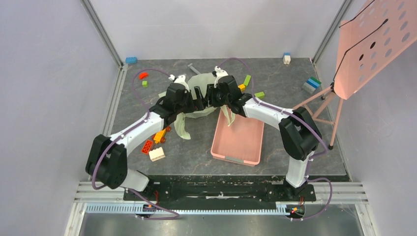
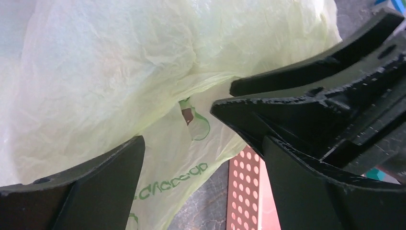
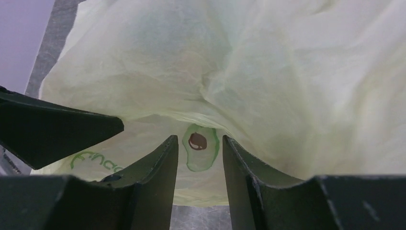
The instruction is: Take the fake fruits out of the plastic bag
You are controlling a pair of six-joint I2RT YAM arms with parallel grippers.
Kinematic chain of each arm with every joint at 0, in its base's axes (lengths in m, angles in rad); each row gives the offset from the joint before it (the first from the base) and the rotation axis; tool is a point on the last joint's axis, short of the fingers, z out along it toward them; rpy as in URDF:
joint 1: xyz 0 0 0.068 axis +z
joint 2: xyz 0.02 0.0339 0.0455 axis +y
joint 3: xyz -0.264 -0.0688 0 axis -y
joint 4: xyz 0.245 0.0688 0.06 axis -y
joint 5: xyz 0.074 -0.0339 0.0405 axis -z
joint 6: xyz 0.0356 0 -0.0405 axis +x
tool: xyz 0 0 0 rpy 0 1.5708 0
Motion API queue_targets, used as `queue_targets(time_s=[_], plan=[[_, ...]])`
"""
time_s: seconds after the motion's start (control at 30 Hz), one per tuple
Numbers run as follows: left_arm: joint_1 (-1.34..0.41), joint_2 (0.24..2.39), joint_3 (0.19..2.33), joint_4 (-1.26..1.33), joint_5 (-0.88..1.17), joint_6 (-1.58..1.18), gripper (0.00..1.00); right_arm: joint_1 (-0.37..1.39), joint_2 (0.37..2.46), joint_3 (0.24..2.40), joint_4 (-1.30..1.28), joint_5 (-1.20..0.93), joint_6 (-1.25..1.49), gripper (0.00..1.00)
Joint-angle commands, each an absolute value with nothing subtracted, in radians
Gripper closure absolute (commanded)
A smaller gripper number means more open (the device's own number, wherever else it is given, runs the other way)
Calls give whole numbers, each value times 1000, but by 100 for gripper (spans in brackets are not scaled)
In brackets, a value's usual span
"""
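The bag (image 1: 200, 81) sits crumpled at the middle back of the desk (image 1: 295, 78), just beyond the far end of the pink basket (image 1: 240, 140). Both your arms bend in on it, one from each side. No fruits show in any view. They would be hidden under the film, and the brown dot in the wrist views is only a printed logo (image 3: 197, 142).

Your left hand (image 2: 201, 143) is spread wide, its fingers on either side of a hanging fold with green lettering, gripping nothing that I can see. Your right hand (image 3: 199, 141) has its fingers close together with a narrow gap between them, aimed at the same fold; I cannot tell whether it pinches any film. The two hands are nearly tip to tip, and each shows in the other's camera. I judge they meet there so you can take the film at two spots and either part the mouth or tip the bag. The basket lies near enough to receive what comes out.

One loop (image 1: 181, 127) of the bag trails toward you beside the left forearm.

The desk is dark grey, marbled and matt. Blocks (image 1: 155, 145) lie scattered on it: a cluster by the left forearm, green ones near the right wrist, and more toward the back corners. Pale lilac walls close it in, with metal posts (image 1: 101, 29) at the back corners. A pink perforated stand (image 1: 373, 39) leans in from the right on thin legs.
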State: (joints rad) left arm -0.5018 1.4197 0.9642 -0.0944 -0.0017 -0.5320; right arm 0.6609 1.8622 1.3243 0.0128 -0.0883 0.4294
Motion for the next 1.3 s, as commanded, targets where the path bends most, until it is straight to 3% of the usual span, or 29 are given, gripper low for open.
queue_targets(time_s=[0.0, 0.2, 0.43, 0.67, 0.9, 1.03, 1.27], plan=[[-500, 1456, 986, -30, -44, -543, 0, 670, 1855, 1318, 52, -106, 439, 57], [-489, 1485, 979, -16, -33, -523, 1, 670, 1871, 1322, 58, -112, 436, 57], [-480, 1522, 984, -35, -106, -519, 41, 670, 1897, 1325, 64, -121, 443, 57], [-480, 1562, 997, -20, -177, -510, 72, 678, 1935, 1346, 70, -122, 444, 63], [-480, 1609, 1028, -3, -178, -494, 86, 686, 2028, 1428, 90, -122, 442, 67], [-480, 1624, 1033, -4, -185, -478, 88, 687, 2088, 1484, 90, -106, 428, 70], [-477, 1676, 1033, -14, -212, -493, 94, 693, 2157, 1504, 34, -72, 407, 87]])
